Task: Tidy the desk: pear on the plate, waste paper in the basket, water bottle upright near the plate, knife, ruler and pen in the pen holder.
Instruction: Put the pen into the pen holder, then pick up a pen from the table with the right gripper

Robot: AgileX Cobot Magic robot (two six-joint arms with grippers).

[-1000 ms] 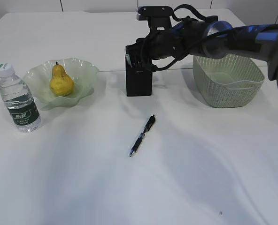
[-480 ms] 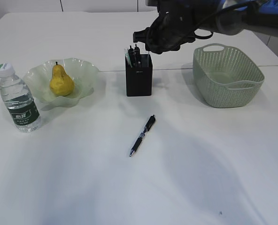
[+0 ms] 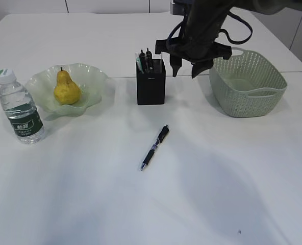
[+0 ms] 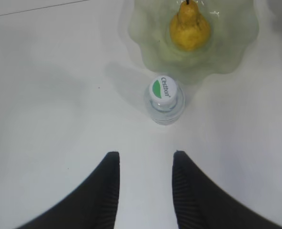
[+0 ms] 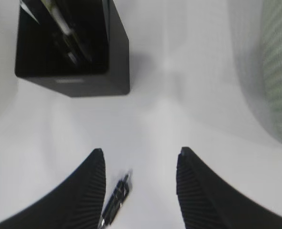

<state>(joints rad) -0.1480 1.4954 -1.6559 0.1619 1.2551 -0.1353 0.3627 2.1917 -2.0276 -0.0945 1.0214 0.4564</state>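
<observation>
The yellow pear (image 3: 67,88) lies on the green wavy plate (image 3: 92,77). The water bottle (image 3: 19,109) stands upright to the plate's left. Slim items stand in the black pen holder (image 3: 151,88); I cannot tell knife from ruler among them. A dark pen (image 3: 155,147) lies on the desk (image 3: 90,194) in front of the holder. My right gripper (image 3: 185,69) hangs open and empty between the holder and the basket (image 3: 247,84), with the pen (image 5: 115,200) below its left finger. My left gripper (image 4: 145,155) is open over bare desk, near the bottle cap (image 4: 163,90). No waste paper shows.
The basket wall (image 5: 279,71) runs along the right edge of the right wrist view, and the pen holder (image 5: 74,52) stands at its upper left. A second white table stands behind the desk.
My right arm has moved right from the pen holder, so its gripper now points down beside the basket. The pen, the bottle and the pear have not moved.
</observation>
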